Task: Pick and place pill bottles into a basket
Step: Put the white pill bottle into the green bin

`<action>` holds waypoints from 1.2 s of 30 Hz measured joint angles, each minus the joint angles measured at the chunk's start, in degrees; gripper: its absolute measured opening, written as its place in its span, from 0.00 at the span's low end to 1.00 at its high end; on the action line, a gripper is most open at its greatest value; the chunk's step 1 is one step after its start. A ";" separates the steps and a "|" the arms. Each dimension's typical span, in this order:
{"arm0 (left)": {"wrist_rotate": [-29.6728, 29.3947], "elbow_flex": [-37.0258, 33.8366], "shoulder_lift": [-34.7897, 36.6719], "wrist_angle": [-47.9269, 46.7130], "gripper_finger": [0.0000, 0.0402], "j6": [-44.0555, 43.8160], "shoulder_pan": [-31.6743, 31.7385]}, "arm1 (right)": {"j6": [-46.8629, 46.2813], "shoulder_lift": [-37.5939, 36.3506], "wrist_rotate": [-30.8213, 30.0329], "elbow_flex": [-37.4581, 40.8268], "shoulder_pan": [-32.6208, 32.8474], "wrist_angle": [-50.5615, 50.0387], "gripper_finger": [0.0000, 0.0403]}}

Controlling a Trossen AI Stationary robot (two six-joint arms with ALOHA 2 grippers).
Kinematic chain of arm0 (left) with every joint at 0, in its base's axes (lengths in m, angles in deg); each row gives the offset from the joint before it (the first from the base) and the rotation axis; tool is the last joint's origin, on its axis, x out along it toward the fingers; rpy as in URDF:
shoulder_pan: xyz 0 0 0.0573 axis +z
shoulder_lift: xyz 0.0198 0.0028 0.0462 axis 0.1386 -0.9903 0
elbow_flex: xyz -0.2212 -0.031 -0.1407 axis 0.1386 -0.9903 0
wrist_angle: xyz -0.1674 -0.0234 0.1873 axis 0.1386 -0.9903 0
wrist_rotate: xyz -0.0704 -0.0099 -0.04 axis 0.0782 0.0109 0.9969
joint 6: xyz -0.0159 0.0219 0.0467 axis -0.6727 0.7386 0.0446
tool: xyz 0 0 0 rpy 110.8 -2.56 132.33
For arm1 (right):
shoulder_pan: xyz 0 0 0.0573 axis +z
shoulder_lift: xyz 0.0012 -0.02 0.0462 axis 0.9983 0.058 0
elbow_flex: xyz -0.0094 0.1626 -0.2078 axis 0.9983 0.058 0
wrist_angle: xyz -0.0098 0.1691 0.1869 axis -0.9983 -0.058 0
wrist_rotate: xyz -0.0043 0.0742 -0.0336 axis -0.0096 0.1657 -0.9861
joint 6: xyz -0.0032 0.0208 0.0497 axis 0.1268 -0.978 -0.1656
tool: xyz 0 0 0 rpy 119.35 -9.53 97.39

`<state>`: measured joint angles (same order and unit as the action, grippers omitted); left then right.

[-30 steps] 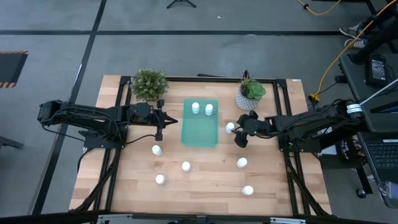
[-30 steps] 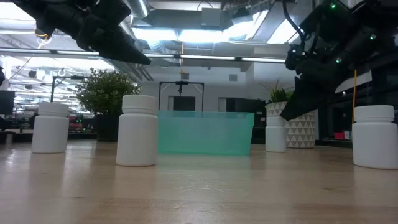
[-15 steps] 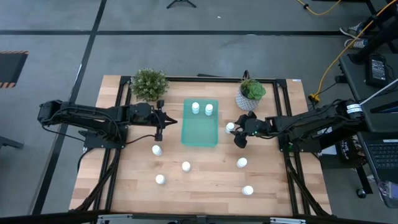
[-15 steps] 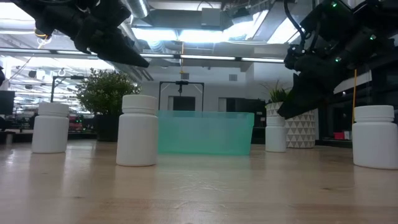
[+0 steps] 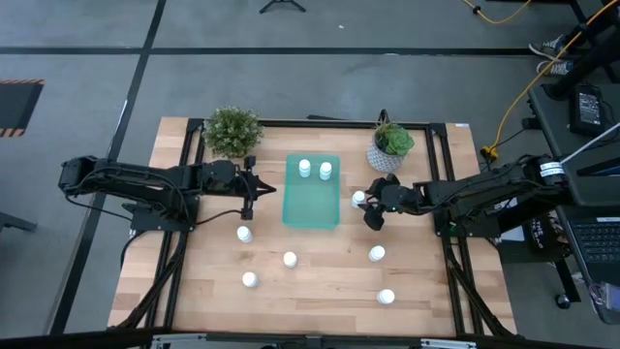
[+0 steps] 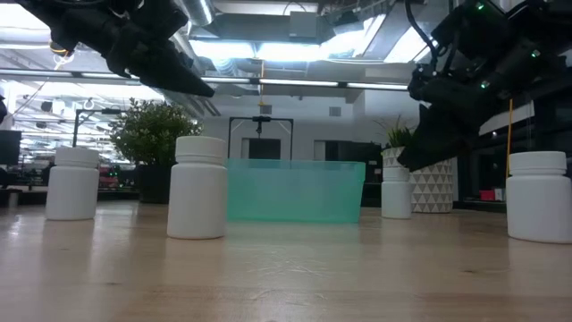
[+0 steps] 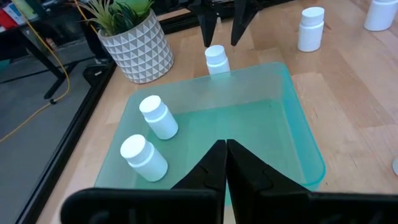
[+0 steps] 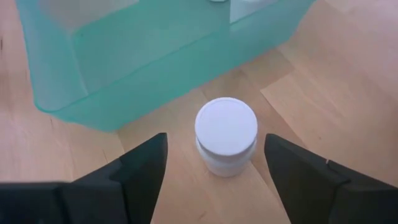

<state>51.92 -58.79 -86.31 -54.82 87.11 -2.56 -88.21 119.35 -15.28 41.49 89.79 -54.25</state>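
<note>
Pill bottle [image 8: 225,134] unlabelled, between right gripper [image 8: 214,163] fingers, beside basket [image 8: 93,74]

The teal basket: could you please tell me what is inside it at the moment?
Two white pill bottles lie on their sides at one end of the basket; the rest of its floor shows bare. The left gripper, shut, covers a small strip of the near edge.

Wooden table [image 5: 320,291] with black frame rails. Bushy green plant [image 5: 232,130] at its far-left corner. Succulent in white patterned pot [image 5: 389,147] toward its far-right side.
</note>
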 joint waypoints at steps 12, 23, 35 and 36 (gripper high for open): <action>0.02 0.00 0.00 -0.45 0.02 0.02 0.00 | 7.15 6.91 -1.58 0.00 -0.39 8.32 0.67; 0.00 0.00 0.00 -0.71 0.01 0.04 0.00 | 9.27 11.00 -1.64 0.00 -2.54 11.88 0.67; 0.00 0.00 0.00 -0.90 0.01 0.04 0.00 | 11.06 10.73 -1.64 0.00 -2.54 12.75 0.65; 0.00 0.00 0.00 -0.90 0.01 0.04 0.00 | 11.31 10.73 -1.64 0.00 -2.54 12.74 0.63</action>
<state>51.92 -58.79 -86.31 -55.72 87.15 -2.56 -76.90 130.08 -16.92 41.49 87.26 -41.51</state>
